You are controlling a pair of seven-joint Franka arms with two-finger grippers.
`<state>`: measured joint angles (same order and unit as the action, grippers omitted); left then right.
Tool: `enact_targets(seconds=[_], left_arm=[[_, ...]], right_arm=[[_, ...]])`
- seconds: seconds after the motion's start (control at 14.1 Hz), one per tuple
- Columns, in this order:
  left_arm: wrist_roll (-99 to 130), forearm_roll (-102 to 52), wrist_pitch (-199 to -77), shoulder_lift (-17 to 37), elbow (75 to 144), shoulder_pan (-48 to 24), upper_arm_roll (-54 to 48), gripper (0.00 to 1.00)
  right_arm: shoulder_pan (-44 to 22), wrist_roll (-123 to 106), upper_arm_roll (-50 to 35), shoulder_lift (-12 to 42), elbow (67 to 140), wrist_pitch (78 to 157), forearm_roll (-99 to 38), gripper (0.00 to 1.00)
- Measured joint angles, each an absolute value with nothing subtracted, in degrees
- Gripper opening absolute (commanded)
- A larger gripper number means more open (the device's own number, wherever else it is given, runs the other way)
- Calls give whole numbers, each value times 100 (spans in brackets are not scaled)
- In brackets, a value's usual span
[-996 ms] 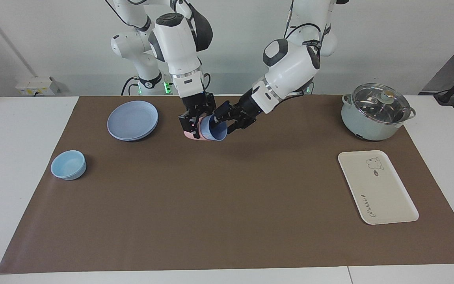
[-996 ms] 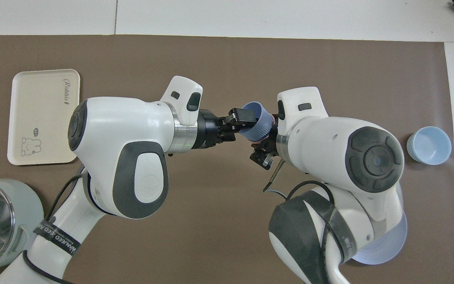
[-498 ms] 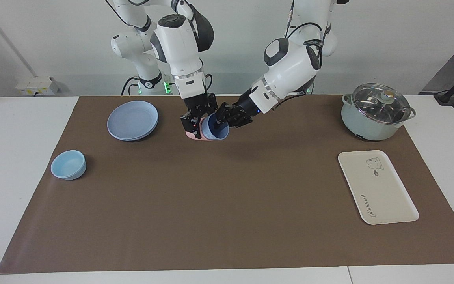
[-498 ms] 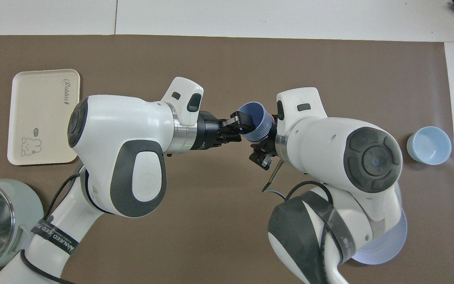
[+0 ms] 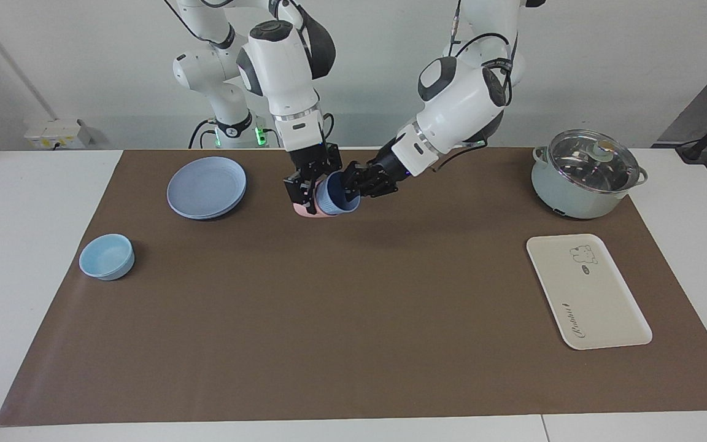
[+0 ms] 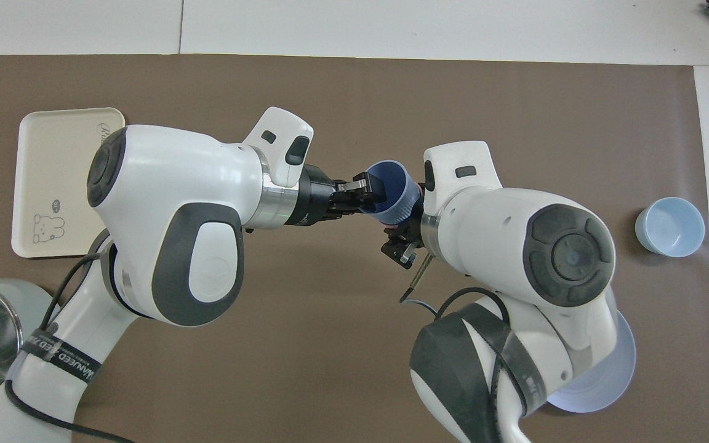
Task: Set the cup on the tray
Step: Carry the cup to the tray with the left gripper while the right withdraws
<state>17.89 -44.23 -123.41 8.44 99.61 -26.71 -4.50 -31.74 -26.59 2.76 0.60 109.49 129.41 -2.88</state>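
Observation:
The periwinkle-blue cup sits nested in a salmon-pink tumbler, and both are tilted and held high over the brown mat near the robots. My left gripper is shut on the cup's rim, one finger inside it; it also shows in the overhead view at the cup. My right gripper is set wide around the pink tumbler from above. The cream-white tray lies flat and bare at the left arm's end; my left arm partly covers it in the overhead view.
A round blue plate lies toward the right arm's end, with a low light-blue bowl farther from the robots. A pale green pot with a glass lid stands near the tray, nearer to the robots.
Both grippers have shifted the nested cups very slightly toward the left arm's end. The cup's mouth has turned more upward. The left arm's elbow has risen.

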Motion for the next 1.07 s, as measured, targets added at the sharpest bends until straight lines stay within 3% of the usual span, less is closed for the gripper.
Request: enact_targets(seconds=[0.28, 0.64, 1.07], left_arm=[[2016, -4279, -11122, 902, 9213, -2119, -428, 0], [2145, -3526, -10609, 965, 8754, -1443, -407, 0], [1298, -1479, -10279, 971, 8493, -531, -395, 0]], right_arm=[[-3155, -2643, 327, 79, 10949, 12959, -287, 0], [-3020, -2626, 365, 83, 10947, 13011, -287, 0], [-2264, -2898, 384, 200, 10966, 13849, -1073, 0]])
